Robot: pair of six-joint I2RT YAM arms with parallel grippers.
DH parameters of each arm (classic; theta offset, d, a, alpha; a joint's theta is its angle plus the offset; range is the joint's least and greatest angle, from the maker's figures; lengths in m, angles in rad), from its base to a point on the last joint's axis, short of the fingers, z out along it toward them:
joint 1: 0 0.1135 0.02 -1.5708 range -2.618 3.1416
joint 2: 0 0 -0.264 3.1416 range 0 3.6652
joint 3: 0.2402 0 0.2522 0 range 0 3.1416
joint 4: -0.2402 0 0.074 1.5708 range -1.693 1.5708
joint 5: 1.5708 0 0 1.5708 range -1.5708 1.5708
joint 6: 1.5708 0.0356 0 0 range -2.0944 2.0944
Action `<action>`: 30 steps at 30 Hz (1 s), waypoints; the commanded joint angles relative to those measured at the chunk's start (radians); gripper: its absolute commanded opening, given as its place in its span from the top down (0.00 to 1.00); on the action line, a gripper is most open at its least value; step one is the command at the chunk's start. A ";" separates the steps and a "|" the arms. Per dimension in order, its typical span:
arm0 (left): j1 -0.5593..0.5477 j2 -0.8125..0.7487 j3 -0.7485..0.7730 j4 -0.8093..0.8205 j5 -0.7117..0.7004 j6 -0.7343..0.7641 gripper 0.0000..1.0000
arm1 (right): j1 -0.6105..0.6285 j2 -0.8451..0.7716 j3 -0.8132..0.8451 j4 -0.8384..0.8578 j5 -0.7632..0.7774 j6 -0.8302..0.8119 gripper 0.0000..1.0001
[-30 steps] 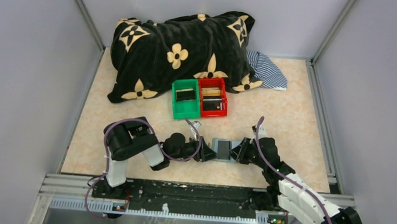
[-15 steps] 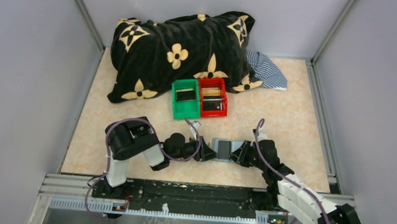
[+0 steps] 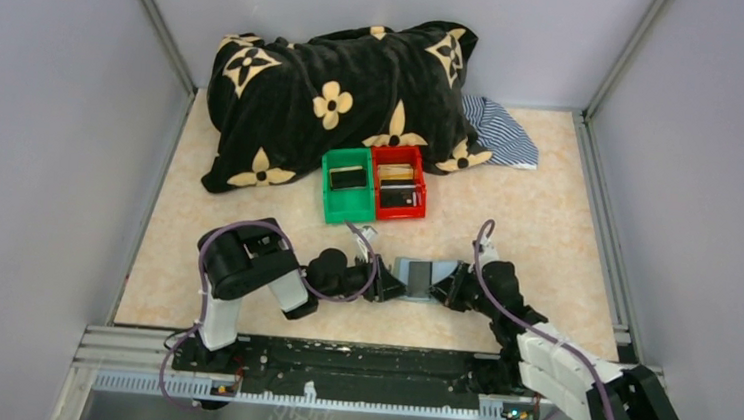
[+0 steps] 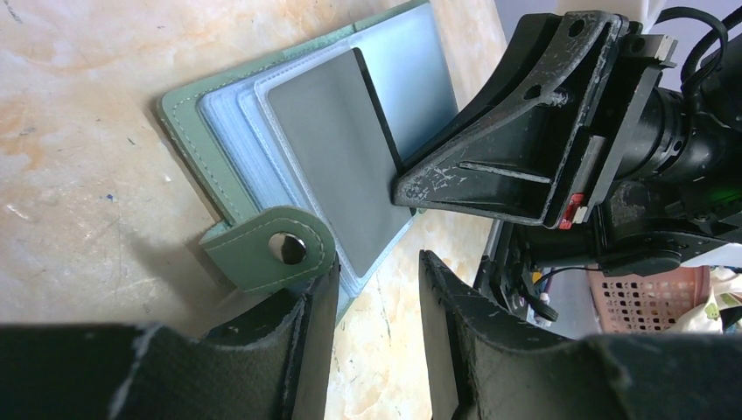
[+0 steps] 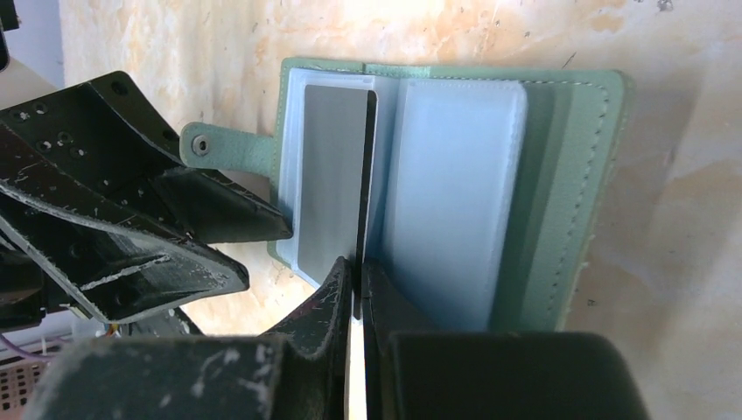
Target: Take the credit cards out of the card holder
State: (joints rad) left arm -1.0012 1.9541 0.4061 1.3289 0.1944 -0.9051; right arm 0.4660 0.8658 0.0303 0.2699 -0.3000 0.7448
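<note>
The grey-green card holder [image 3: 415, 277] lies open on the table between my two grippers, blue-grey slot pockets up [image 5: 455, 192]. A dark grey credit card [image 5: 332, 175] stands partly lifted from its left pocket; it also shows in the left wrist view [image 4: 337, 157]. My right gripper [image 5: 357, 267] is shut on that card's edge, seen from above at the holder's right side [image 3: 445, 286]. My left gripper [image 4: 376, 271] is open at the holder's left edge [image 3: 389, 284], one finger against the snap strap [image 4: 267, 249]. More cards lie in the red bin [image 3: 397, 184] and the green bin [image 3: 347, 177].
A green bin [image 3: 333, 207] and a red bin [image 3: 420, 189] stand side by side behind the holder. A black pillow with tan flowers [image 3: 337, 97] fills the back, with a striped cloth [image 3: 500, 130] at its right. Metal rails border the table.
My right arm has moved slightly down, and the card holder has moved a little with it. The left arm stays where it was.
</note>
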 commanded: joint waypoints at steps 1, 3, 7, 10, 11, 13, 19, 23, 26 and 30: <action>0.001 0.031 0.020 -0.008 0.012 0.001 0.54 | 0.000 -0.059 -0.006 -0.017 -0.022 -0.003 0.96; 0.001 0.036 0.024 -0.007 0.013 -0.004 0.54 | 0.000 -0.103 -0.002 -0.054 -0.008 -0.004 0.94; 0.003 0.047 0.028 -0.001 0.017 -0.014 0.54 | -0.001 -0.188 0.002 -0.105 0.006 -0.005 1.00; 0.004 0.052 0.028 0.005 0.020 -0.019 0.54 | 0.000 -0.209 0.011 -0.130 0.006 -0.008 1.00; 0.005 0.052 0.029 0.006 0.020 -0.022 0.54 | -0.001 -0.209 0.014 -0.137 0.003 -0.008 1.00; 0.007 0.053 0.029 0.005 0.020 -0.024 0.55 | -0.001 -0.209 0.017 -0.140 0.001 -0.008 1.00; 0.016 0.061 0.031 -0.008 0.024 -0.039 0.55 | -0.001 -0.235 0.043 -0.194 0.009 -0.022 1.00; 0.018 0.057 0.014 0.048 0.018 -0.049 0.56 | -0.001 -0.261 0.054 -0.228 0.014 -0.043 1.00; 0.018 0.024 0.013 0.080 0.019 -0.031 0.56 | -0.001 -0.253 0.048 -0.222 0.012 -0.048 1.00; 0.018 -0.022 0.017 0.139 0.041 0.004 0.56 | -0.001 -0.222 0.037 -0.190 -0.014 -0.047 1.00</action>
State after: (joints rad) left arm -0.9901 1.9789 0.4259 1.3632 0.2169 -0.9409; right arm 0.4664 0.6235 0.0345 0.0433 -0.2897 0.7227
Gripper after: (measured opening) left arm 0.441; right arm 0.014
